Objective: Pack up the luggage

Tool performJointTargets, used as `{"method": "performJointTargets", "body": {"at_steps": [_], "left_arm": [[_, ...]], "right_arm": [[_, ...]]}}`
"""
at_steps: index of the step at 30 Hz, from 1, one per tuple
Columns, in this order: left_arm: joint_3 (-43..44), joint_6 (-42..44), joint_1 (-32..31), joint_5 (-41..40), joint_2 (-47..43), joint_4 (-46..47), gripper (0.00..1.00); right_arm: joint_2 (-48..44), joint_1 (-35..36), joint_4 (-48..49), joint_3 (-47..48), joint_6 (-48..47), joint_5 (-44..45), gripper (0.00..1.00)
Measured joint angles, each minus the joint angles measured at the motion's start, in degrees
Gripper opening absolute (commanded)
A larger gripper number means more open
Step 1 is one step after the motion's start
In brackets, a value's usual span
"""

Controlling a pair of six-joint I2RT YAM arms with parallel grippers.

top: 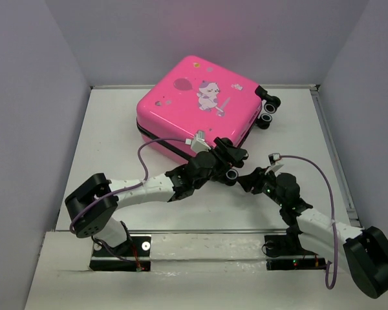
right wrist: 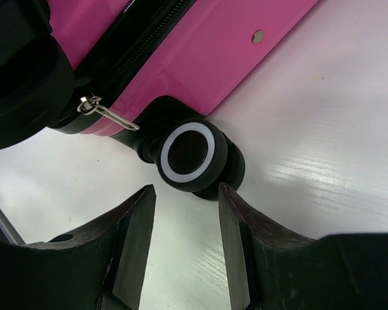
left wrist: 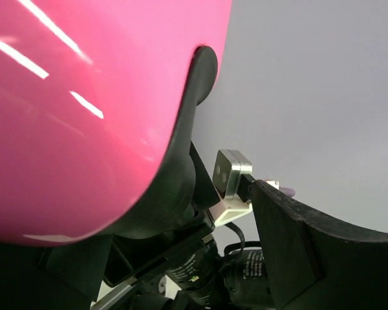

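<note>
The white surface [top: 116, 148] is walled on the left, right and far sides. The luggage [top: 194, 103] lies flat on it towards the far wall, lid up. Its wheeled end faces right, and its zipper seam runs along the near side. You have bare surface to the left of it and in front of it, but little room behind.

Both arms meet at the case's near-right corner. Your left claw [top: 225, 154] is spread wide and grips nothing. One finger [left wrist: 187, 142] lies against the pink shell and the other stands clear of it. Your right claw [right wrist: 184, 200] is about half open and empty, low over the surface and pointing at that corner.

The corner wheel [right wrist: 193, 155] sits just ahead of the right claw's gap. The zipper pull [right wrist: 110, 115] hangs up and to the left of it, close under the left claw.

If the pull is your next target, the right claw looks the nearer. It would have to shift left past the wheel, and the two claws are crowded there.
</note>
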Motion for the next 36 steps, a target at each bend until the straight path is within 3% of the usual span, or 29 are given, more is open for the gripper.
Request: {"method": "performJointTargets", "body": {"at_steps": [4,5,10,16,19,20,23,24,36], "left_arm": [[0.00,-3.26,-0.02,-1.20,0.79,0.22,0.85],[0.00,-3.48,-0.02,-1.36,0.92,0.17,0.78],[0.02,-5.66,-0.28,-3.43,1.57,-0.70,0.65],[0.33,-6.67,-0.59,-4.79,1.57,-0.81,0.57],[0.50,-6.67,-0.59,-4.85,1.57,-1.14,0.43],[0.61,-6.67,-0.59,-4.85,1.57,-1.27,0.30],[0.85,-6.60,-0.59,-4.81,1.64,-1.53,0.08],[0.87,-6.49,-0.59,-4.83,1.64,-1.51,0.06],[0.87,-4.94,-0.63,-4.42,1.36,-1.55,0.06]], "right_arm": [[-0.31,0.00,-0.07,0.00,-0.07,0.04,0.50],[-0.35,0.00,-0.07,0.09,-0.26,0.07,0.50],[1.42,0.00,2.43,0.81,-2.45,0.15,0.44],[8.33,0.00,9.46,2.29,-6.97,-5.75,0.45],[10.73,0.00,11.17,3.54,-8.39,-7.96,0.49],[11.17,0.00,11.67,3.78,-8.81,-8.31,0.51],[12.52,0.00,13.79,4.13,-9.53,-9.27,0.53],[12.96,0.00,14.56,4.13,-9.66,-9.38,0.53],[30.03,0.00,35.23,3.43,-10.99,-9.31,0.52]]}}
